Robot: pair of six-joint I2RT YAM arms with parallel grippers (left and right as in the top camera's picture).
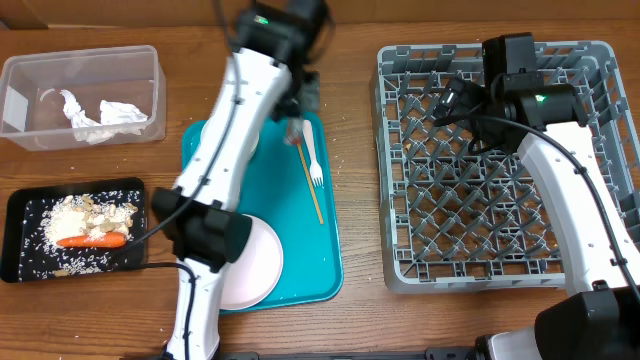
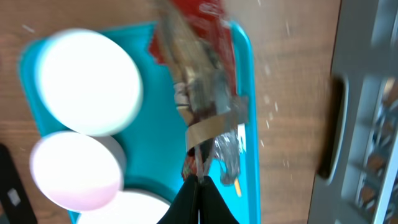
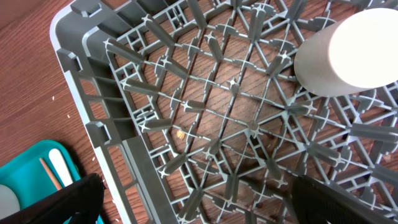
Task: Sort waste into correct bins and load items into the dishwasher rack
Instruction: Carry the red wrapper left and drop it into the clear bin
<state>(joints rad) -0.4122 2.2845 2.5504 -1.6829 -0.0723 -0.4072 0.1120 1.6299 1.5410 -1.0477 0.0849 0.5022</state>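
1. Left gripper [image 2: 199, 182]: the fingers are pressed together on one end of the red wrapper [image 2: 205, 93]. The wrapper extends out from the fingertips above the back edge of the teal tray [image 1: 305, 250], near the corner on the rack side. Pinching one end suits a thin foil that offers no firm body to clamp. The wrist view is blurred, but the wrapper's free end hangs clear of the teal tray.

2. Bins: both sit left of the teal tray. The clear tub [image 1: 100, 60] holds the napkin [image 1: 105, 118]. The black tray [image 1: 25, 230] holds the scraps [image 1: 90, 215] and the carrot [image 1: 92, 240]. Judged from this split, dry litter goes with the napkin, so the wrapper likely belongs in the clear tub.

3. Dishes: the fork [image 1: 312, 155], chopsticks [image 1: 314, 200], plate [image 1: 258, 262] and bowls [image 2: 87, 81] lie on the teal tray, not yet loaded.

4. Right gripper [image 3: 199, 204]: the fingers are spread wide and hold nothing. It hovers over the rack [image 1: 385, 150], right of the teal tray, beside a cup [image 3: 354, 50] standing among the pegs.
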